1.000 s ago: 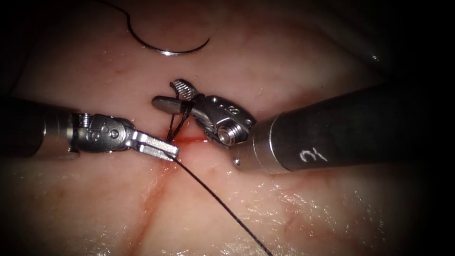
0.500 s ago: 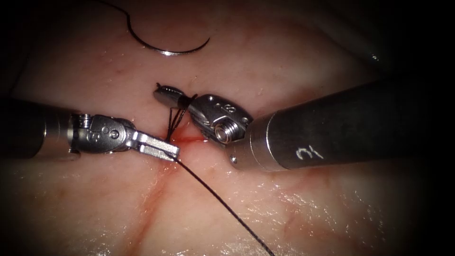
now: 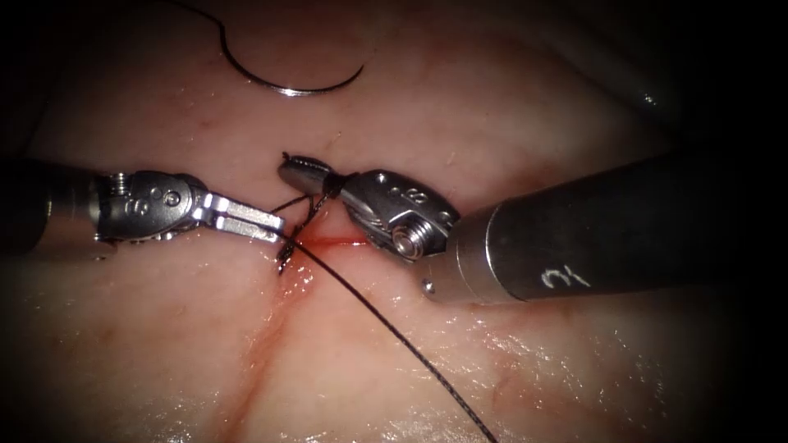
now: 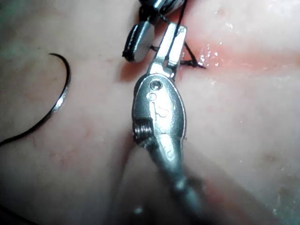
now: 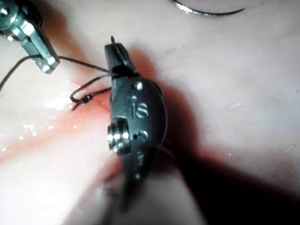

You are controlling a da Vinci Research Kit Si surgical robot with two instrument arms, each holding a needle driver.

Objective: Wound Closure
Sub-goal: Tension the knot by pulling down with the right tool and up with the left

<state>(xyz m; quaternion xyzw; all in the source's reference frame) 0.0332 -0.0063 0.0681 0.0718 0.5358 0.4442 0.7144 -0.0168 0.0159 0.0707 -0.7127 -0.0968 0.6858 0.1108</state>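
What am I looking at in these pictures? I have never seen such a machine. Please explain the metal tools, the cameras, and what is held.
This is a surgical practice robot with two thin arms working on pale pork tissue. One picture looks down from above; two come from cameras near each arm's wrist. The silver left tool has its jaws shut on the black thread. The silver right tool also grips thread, with loops around it. Between them lies the red cut. The curved steel needle lies loose on the tissue, away from both tools.
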